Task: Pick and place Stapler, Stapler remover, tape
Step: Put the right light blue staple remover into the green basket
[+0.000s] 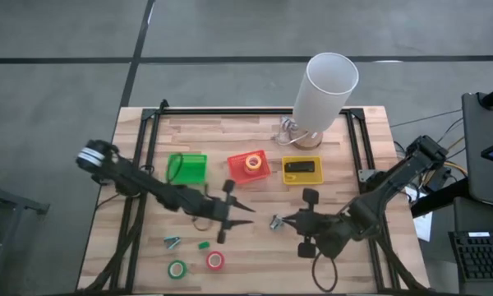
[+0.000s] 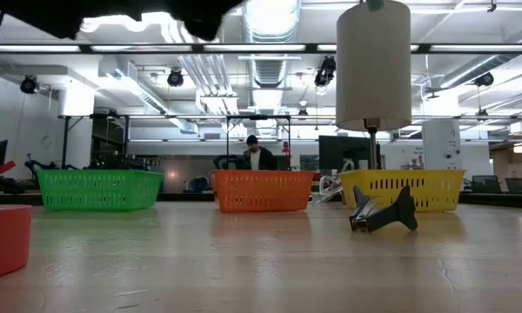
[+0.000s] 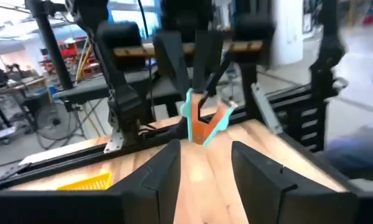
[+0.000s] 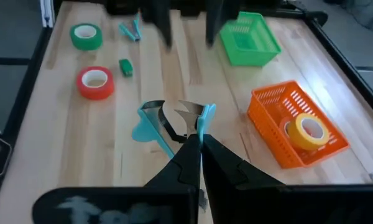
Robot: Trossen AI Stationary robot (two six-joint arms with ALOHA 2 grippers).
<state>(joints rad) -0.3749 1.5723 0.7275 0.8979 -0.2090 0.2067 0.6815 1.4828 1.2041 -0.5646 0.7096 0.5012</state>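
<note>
A teal staple remover [image 4: 174, 124] with metal claws is held in the air between both grippers. My right gripper [image 4: 198, 144] is shut on it, right of it in the high view [image 1: 286, 219]. My left gripper [image 1: 245, 215] is open, just left of it and pointing at it [image 3: 205, 171]. The dark stapler [image 1: 300, 168] lies in the yellow bin [image 1: 315, 178]. A yellow tape [image 4: 304, 129] lies in the orange bin [image 4: 270, 106]. A green tape [image 1: 177, 269] and a red tape [image 1: 215, 261] lie flat near the table's near edge. My right gripper pinches the staple remover by one teal handle wing [image 4: 205, 117] between its two fingers, coming from the table's right side. The other wing [image 4: 146, 130] and the claws stick out free. In the low view a different, dark remover [image 2: 383, 215] seems to rest on the tabletop.
A second teal remover [image 1: 172, 241] and a small green piece [image 1: 204, 244] lie near the tapes. The green bin [image 1: 186, 168] stands left of the orange one. A tall white cylinder [image 1: 329, 86] stands at the far edge. A person [image 2: 257, 156] is in the room behind.
</note>
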